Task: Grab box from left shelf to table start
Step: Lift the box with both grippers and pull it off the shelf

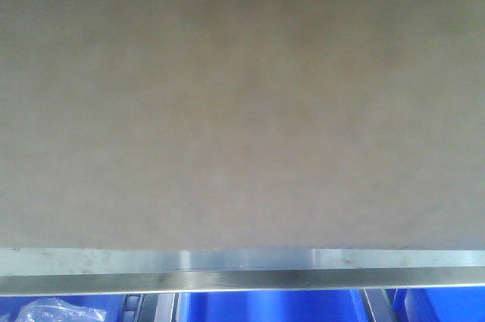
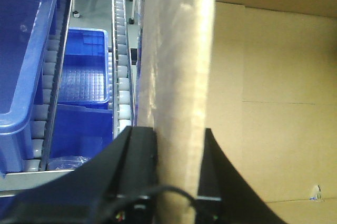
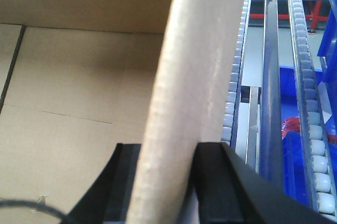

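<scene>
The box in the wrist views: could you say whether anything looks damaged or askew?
Nothing torn or crushed; the box wall only looks slightly bowed where the right end effector and left end effector clamp it.

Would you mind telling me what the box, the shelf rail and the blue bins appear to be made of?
The box looks like matte brown corrugated cardboard, judging by its ribbed cut edge. The shelf rail seems to be brushed metal, silvery with streaky glints. The blue bins look like glossy moulded plastic with a gridded floor.

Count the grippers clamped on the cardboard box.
2. The left gripper pinches the box by its left wall, the right gripper by its right wall; each has one jaw inside, one outside.
</scene>
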`<control>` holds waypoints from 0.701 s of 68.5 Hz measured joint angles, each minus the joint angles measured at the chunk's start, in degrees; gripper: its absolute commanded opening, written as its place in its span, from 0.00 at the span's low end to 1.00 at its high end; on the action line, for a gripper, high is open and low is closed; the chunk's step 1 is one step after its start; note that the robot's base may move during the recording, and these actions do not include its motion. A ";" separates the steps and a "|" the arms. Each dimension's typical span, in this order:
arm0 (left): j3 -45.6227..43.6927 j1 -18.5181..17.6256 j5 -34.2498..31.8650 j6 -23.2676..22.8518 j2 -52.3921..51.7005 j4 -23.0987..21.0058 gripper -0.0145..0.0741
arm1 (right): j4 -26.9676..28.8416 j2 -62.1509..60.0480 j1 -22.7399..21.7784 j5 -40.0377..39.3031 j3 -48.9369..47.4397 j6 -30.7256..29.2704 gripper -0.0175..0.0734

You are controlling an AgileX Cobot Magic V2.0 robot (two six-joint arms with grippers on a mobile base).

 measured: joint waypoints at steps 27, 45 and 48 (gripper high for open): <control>0.11 0.00 0.00 0.09 0.00 0.00 0.06 | 0.00 -0.09 0.00 0.13 0.00 0.00 0.26; 0.11 0.00 0.00 0.09 0.00 0.00 0.06 | 0.00 -0.09 0.00 0.13 0.00 0.00 0.26; 0.11 0.00 0.00 0.09 0.00 0.00 0.06 | 0.00 -0.09 0.00 0.13 0.00 0.00 0.26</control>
